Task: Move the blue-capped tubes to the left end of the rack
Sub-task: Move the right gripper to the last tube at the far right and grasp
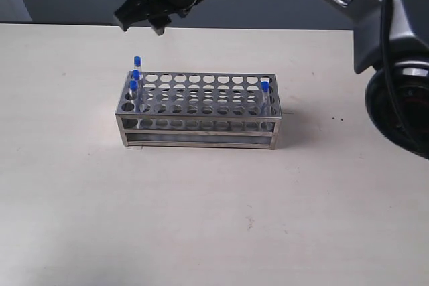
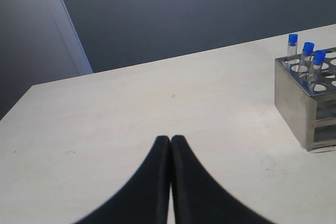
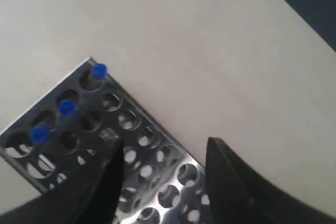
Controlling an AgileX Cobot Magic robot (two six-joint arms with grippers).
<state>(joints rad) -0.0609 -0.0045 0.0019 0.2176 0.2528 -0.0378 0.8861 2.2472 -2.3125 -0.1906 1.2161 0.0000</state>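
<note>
While the right gripper [image 1: 142, 26] hangs spread, empty, over the left end of the rack [image 1: 201, 142], one blue-capped tube [image 1: 265, 93] stands upright far rightward; left gripper [image 2: 170, 140] clenched.

The rack [image 1: 201, 123] is bright polished metal, glossy enough to carry reflections on its perforated top plate and rails. The blue-capped tubes [image 1: 136, 74] have clear, shiny walls, glass or plastic cannot be told, and their caps [image 2: 319, 56] look like smooth blue plastic. The table [image 1: 201, 219] is a pale cream surface, matt and smooth, with faint scuffs and small dark specks. The left gripper [image 2: 170, 139] and the right gripper [image 3: 165, 143] have plain matt black fingers. At the upper right of the exterior view, the arm housing [image 1: 375, 25] is grey with a soft sheen. The wall [image 2: 184, 14] behind is dark and matt.
</note>
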